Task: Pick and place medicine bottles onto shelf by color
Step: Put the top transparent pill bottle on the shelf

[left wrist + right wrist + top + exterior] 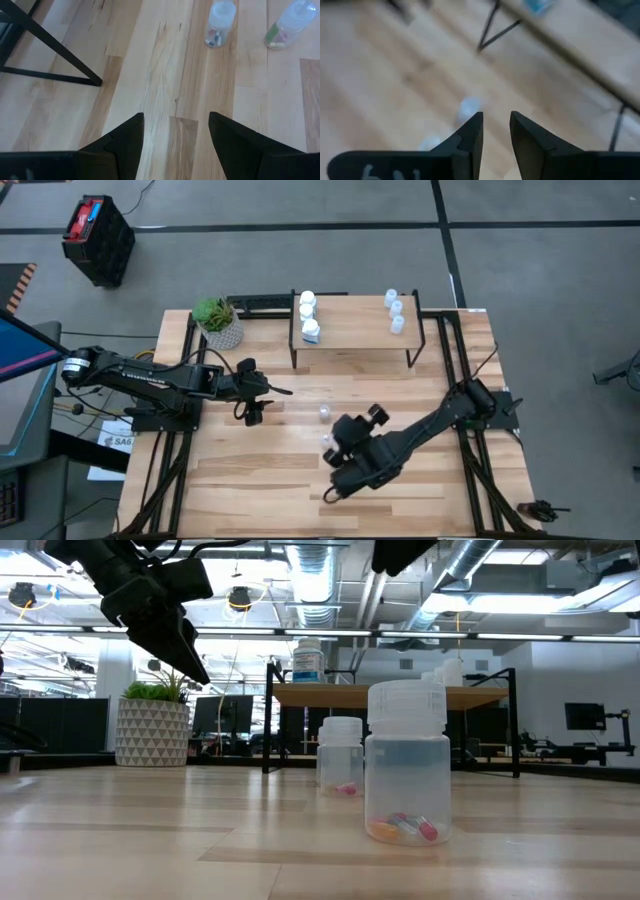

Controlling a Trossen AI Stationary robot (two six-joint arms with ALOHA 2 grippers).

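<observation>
The shelf point(350, 330) stands at the table's far side. It carries three white bottles point(308, 315) at its left end and three translucent ones point(395, 312) at its right end. Three translucent bottles with coloured pills stand upright on the table: two farther off point(324, 413) point(341, 755) and one nearer point(330, 442) point(408, 765). My left gripper point(275, 392) point(175, 130) is open and empty, left of them and above the table. My right gripper point(338, 435) point(496, 130) hovers by the bottles, its fingers a narrow gap apart with nothing between them.
A plant in a white patterned pot point(220, 325) stands at the far left, beside the shelf. The shelf's thin black legs point(50, 45) stand near my left gripper. Bare planks lie at the table's near side point(260, 490).
</observation>
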